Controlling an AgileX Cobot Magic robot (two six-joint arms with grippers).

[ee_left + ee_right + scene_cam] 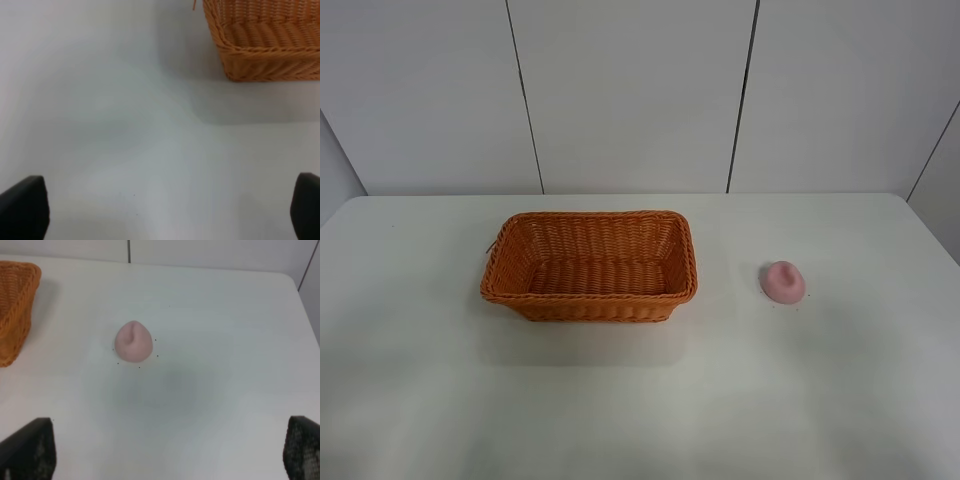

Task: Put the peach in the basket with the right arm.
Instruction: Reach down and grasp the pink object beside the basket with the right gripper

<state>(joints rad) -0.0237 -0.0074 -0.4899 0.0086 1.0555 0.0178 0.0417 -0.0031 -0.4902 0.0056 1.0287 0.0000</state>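
Observation:
A small pink peach (pixel 783 281) lies on the white table to the right of the orange-brown wicker basket (pixel 590 266), which holds nothing. The right wrist view shows the peach (pixel 133 341) ahead of my right gripper (pixel 167 447), whose black fingertips (pixel 30 450) stand wide apart with nothing between them. A corner of the basket (pixel 15 310) shows at that view's edge. My left gripper (pixel 165 210) is open too, above bare table, with the basket (pixel 265 40) ahead of it. Neither arm shows in the exterior high view.
The white table (pixel 640 400) carries only the basket and the peach. A white panelled wall (pixel 630 90) stands behind the table's far edge. A few tiny dark specks surround the peach.

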